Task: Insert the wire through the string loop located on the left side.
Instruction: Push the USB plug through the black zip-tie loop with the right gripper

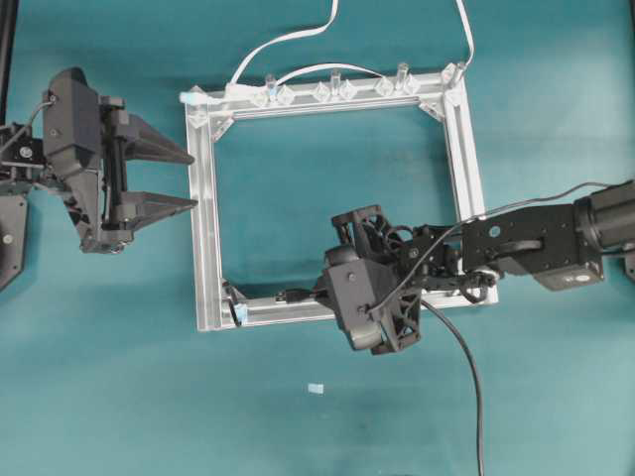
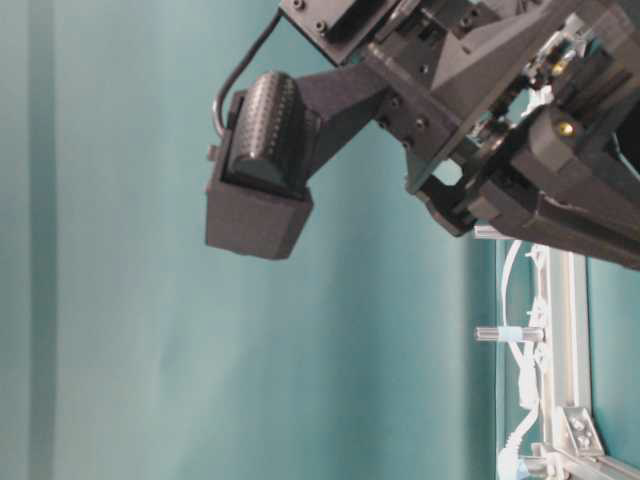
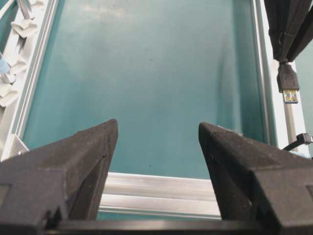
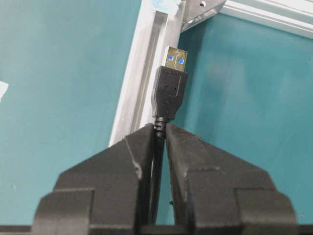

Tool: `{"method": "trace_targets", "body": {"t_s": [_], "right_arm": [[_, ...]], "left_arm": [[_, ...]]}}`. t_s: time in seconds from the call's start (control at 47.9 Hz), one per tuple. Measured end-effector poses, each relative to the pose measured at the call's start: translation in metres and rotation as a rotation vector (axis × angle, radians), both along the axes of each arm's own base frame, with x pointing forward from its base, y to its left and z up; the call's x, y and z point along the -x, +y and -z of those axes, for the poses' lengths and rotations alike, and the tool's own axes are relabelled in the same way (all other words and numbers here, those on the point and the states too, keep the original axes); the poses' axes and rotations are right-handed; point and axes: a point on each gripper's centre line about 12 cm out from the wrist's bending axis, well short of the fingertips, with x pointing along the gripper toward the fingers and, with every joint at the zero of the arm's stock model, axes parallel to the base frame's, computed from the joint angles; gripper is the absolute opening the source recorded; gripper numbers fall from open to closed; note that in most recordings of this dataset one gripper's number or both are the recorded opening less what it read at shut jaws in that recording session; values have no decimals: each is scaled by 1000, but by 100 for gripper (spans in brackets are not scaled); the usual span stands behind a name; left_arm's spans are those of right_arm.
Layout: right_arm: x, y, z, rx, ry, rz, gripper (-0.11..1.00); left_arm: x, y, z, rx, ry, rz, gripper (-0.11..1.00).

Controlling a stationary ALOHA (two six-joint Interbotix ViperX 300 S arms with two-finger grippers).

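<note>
The long thin black wire (image 4: 168, 93) with its rectangular USB plug is pinched just behind the plug by the right gripper (image 4: 160, 132), between six and seven o'clock on the square aluminium frame (image 1: 205, 218). The left gripper (image 1: 169, 177), jaws spread apart and empty, is held at nine o'clock beside the frame.

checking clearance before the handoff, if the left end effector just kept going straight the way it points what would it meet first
Most likely the left rail of the aluminium frame: the open left end effector points right with its tips nearly at that rail. Its height above the rail is unclear, so it might pass over.
</note>
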Motion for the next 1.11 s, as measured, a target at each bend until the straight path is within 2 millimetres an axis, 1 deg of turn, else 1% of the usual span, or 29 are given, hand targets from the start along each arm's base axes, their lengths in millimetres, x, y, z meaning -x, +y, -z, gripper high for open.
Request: {"method": "trace_targets", "body": {"t_s": [0.772, 0.939, 1.106], "right_arm": [[-1, -1, -1, 0, -3, 2, 10], [-8, 0, -4, -2, -17, 2, 10], [-17, 2, -1, -2, -20, 2, 10]], "left_arm": [[0, -5, 0, 1, 5, 19, 69], [1, -9, 3, 4, 29, 37, 69], [3, -11, 7, 6, 52, 45, 69]]}}
